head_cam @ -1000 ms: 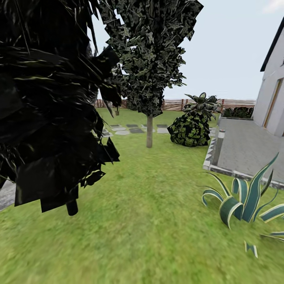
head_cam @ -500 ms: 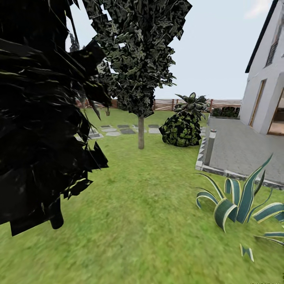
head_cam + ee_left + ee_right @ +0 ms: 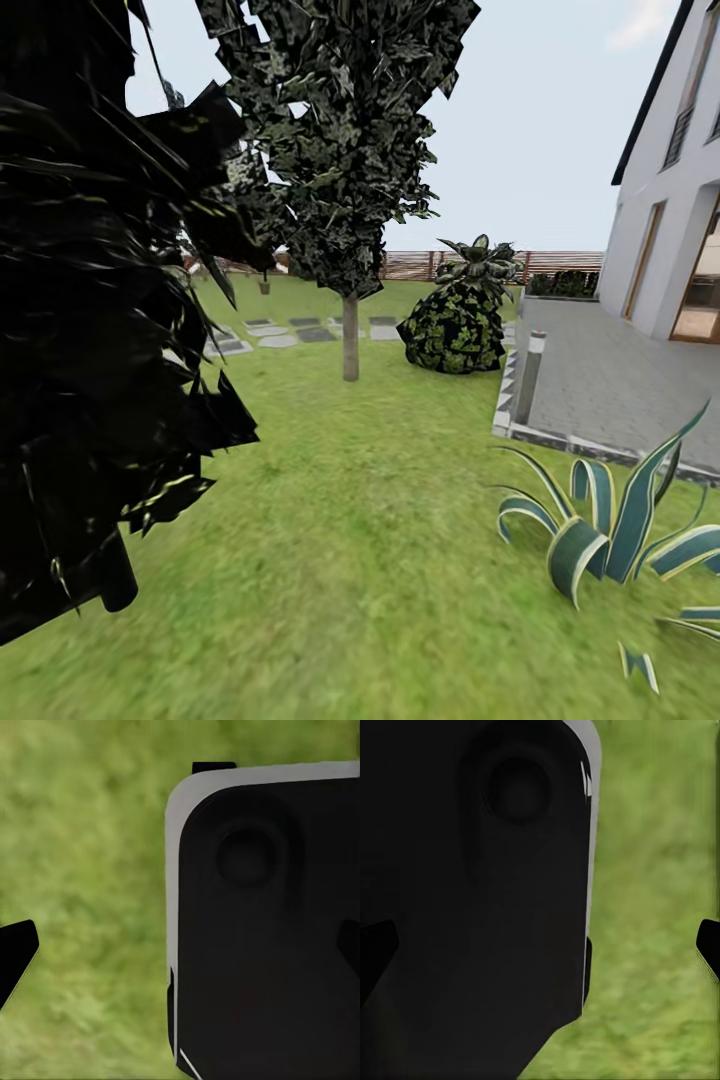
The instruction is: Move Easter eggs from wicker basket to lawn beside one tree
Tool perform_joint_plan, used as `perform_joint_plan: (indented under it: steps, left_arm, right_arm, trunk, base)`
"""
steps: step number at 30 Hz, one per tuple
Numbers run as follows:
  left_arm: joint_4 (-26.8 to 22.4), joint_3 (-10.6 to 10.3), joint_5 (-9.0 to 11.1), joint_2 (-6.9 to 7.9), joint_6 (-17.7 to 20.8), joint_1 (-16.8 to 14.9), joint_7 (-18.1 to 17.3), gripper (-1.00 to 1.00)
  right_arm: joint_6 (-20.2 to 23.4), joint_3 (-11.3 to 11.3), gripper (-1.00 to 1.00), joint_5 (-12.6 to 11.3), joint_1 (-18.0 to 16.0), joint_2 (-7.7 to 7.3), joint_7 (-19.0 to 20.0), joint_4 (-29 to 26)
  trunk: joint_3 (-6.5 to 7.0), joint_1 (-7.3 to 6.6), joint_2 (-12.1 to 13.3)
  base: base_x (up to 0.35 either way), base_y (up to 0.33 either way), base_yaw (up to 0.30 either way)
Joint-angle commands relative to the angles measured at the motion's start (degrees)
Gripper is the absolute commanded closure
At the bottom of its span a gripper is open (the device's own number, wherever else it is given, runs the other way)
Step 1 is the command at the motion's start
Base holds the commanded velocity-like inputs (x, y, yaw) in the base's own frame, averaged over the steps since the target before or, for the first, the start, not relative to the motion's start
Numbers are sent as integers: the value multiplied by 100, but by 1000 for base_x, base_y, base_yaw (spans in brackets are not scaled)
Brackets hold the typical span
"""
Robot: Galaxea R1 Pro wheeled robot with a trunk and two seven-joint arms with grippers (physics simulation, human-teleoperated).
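Note:
The lawn (image 3: 380,520) spreads ahead of me in the garden. A tree (image 3: 350,335) with a slim grey-brown trunk and dark leafy canopy stands mid-distance. Far behind it a small brown bucket-shaped thing (image 3: 263,286) sits on the grass, too small to tell whether it is the wicker basket. The Easter eggs are out of view. My left gripper (image 3: 180,949) is open over grass, its two dark fingertips (image 3: 15,954) far apart, with a black body panel between them. My right gripper (image 3: 540,949) is open in the same way, holding nothing.
A dark spiky tree (image 3: 90,330) looms close on the left, its trunk (image 3: 115,578) near me. A round bush (image 3: 455,330) stands beside a grey paved patio (image 3: 620,385) with a short post (image 3: 530,375). A striped agave (image 3: 610,530) grows at right. Stepping stones (image 3: 300,332), fence and white house lie beyond.
The whole head view has shifted: the trees, bush and patio slid left in the picture and more of the house shows, so the camera has moved. Nothing on the lawn has moved.

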Motion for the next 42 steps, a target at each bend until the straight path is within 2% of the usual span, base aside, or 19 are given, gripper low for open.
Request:
perform_joint_plan:
  steps: [1,30,42]
  left_arm:
    - [-12,4,-2,0,-3,4,-3,-100]
    - [-12,4,-2,-1,-3,4,-3,-100]
    - [-12,4,-2,-1,-6,4,-3,-100]
  right_arm:
    - [8,-2,-100,-2,-7,-2,20,9]
    - [7,-2,-100,-2,-7,-1,14,9]
    - [8,-3,-100,-10,-7,18,12,9]
  trunk:
    - [-5,3,-2]
    - [-5,3,-2]
    - [-5,3,-2]
  base:
    - [283,0,0]
    - [283,0,-1]
    - [283,0,-210]
